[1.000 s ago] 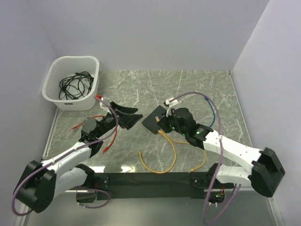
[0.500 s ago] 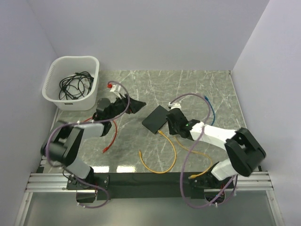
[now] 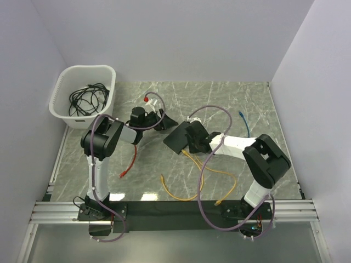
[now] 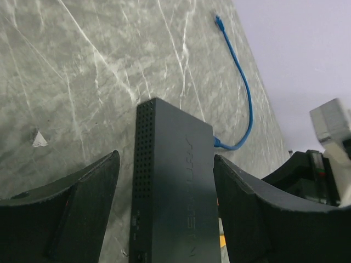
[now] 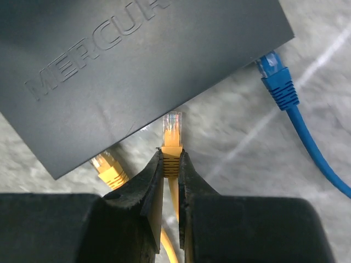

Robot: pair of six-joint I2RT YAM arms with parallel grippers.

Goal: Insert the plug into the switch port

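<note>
The switch (image 3: 176,138) is a flat black box lying mid-table; the ports do not show. In the left wrist view, my left gripper (image 4: 166,160) is open and straddles one end of the switch (image 4: 173,197), one finger (image 4: 82,208) on each side. My right gripper (image 5: 171,160) is shut on the yellow plug (image 5: 171,143). The plug's clear tip points at the switch's (image 5: 126,71) near edge and is just short of it. In the top view my left gripper (image 3: 162,124) and right gripper (image 3: 192,143) flank the switch.
A blue cable's plug (image 5: 276,82) lies by the switch's corner. A second yellow plug (image 5: 108,167) lies left of my right fingers. The yellow cable (image 3: 193,183) loops at the front, and a red cable (image 3: 130,159) lies at the left. A white basket (image 3: 57,101) of black cables stands back left.
My left gripper has reached right until its open fingers flank the switch. My right gripper has come down to the switch's near edge, still holding the yellow plug.
</note>
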